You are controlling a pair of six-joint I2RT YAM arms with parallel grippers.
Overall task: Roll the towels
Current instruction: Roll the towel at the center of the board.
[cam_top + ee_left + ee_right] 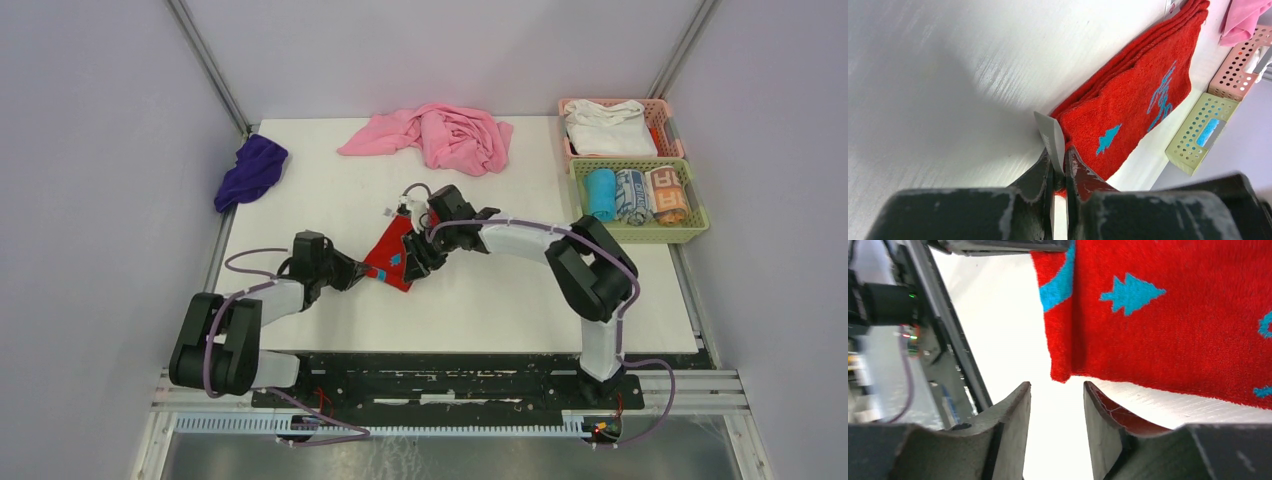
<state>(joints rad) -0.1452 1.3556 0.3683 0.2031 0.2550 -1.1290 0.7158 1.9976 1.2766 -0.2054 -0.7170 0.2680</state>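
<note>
My left claw point(1058, 167) pinches the red towel point(1133, 100) by its near corner. My right claw point(1057, 392) stands narrowly parted and empty, another corner just beyond its tips.

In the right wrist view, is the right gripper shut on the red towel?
No, the right gripper has its fingers apart, and the corner of the red towel lies beyond the gap, not pinched.

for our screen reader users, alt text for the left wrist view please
Left jaws shut on the near corner of a folded red towel with blue motifs over a white table. A green basket and pink basket stand beyond it.
</note>
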